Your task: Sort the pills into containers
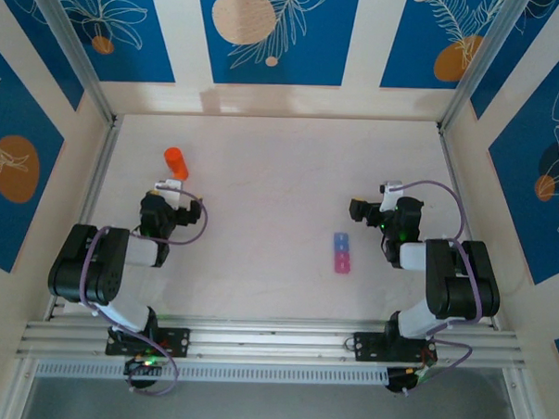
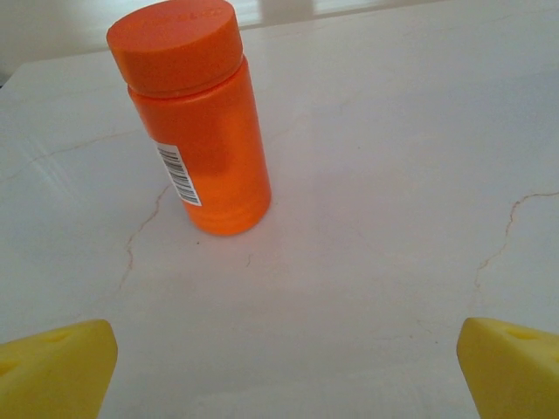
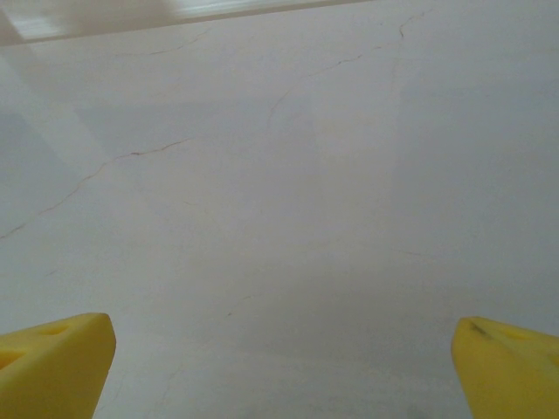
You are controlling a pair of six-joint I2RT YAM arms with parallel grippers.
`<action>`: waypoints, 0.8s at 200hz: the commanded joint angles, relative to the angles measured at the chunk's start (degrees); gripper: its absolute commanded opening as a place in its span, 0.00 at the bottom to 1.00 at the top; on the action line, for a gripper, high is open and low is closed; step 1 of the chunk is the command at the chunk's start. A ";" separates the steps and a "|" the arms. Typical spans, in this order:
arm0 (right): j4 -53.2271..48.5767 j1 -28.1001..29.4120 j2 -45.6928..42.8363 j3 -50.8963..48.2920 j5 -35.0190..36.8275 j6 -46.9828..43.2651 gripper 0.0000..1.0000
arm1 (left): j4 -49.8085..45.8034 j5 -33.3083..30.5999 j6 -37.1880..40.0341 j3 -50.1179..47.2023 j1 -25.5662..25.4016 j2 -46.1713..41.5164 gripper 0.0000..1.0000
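The containers [image 1: 342, 253], a short strip of four joined boxes (two blue, two pink), lie flat on the table right of centre. The pills are out of view. My left gripper [image 1: 169, 187] is at the left, just short of an upright orange bottle [image 1: 176, 162]. In the left wrist view the gripper [image 2: 284, 375] is open, its yellow fingertips [image 2: 61, 367] wide apart, with the capped, barcoded bottle [image 2: 196, 122] ahead and to the left. My right gripper [image 1: 389, 194] hangs right of the containers. In the right wrist view the gripper [image 3: 284, 371] is open over bare table.
The pale table [image 1: 281, 172] has fine crack lines and is enclosed by blue-and-cream patterned walls. Metal rails [image 1: 105, 165] run along its left and right sides. Both arm bases sit on the rail at the near edge [image 1: 274, 339].
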 commanded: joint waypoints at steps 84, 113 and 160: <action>0.52 1.23 -0.34 1.10 1.53 -1.21 0.99 | 1.36 -3.58 -2.07 -1.51 0.20 -4.04 1.00; -0.27 1.34 -0.72 1.45 2.27 -1.21 0.99 | 1.88 -11.10 -4.22 -5.27 -0.21 -10.79 1.00; -17.55 2.98 -7.08 8.42 11.85 1.20 0.98 | -11.90 -19.14 -11.64 -3.96 -0.39 -24.21 1.00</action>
